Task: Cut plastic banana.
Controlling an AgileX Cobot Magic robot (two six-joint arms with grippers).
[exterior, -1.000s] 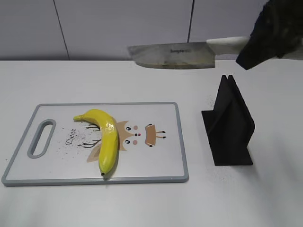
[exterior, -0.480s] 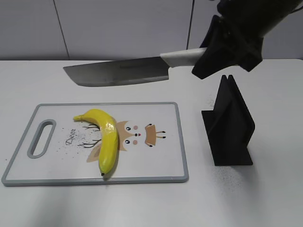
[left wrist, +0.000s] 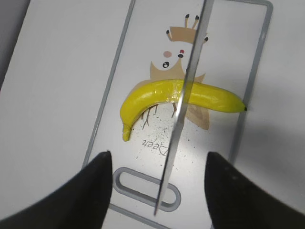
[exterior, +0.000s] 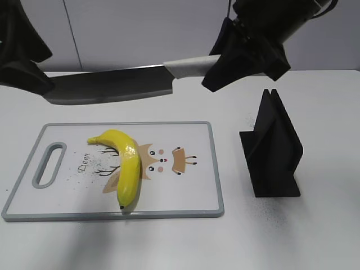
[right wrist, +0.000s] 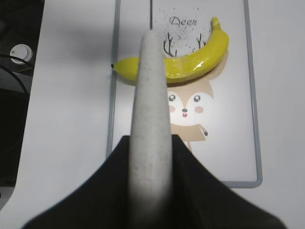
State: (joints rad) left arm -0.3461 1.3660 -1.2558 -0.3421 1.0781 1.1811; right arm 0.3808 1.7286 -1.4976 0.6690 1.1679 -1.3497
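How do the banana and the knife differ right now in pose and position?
The plastic banana lies flat on the cutting board; the knife hangs in the air above it, clamped by the right gripper. The banana is curved and yellow; the knife blade is straight and grey. Both are elongated.

We seem to be at a lab-style robot test bench rather than a home kitchen: a bare white table (exterior: 315, 236) against plain grey wall panels (exterior: 146, 34), with only a deer-printed cutting board (exterior: 191, 197), a black knife stand (exterior: 273, 149) and loose cables (right wrist: 12, 71) at its edge.
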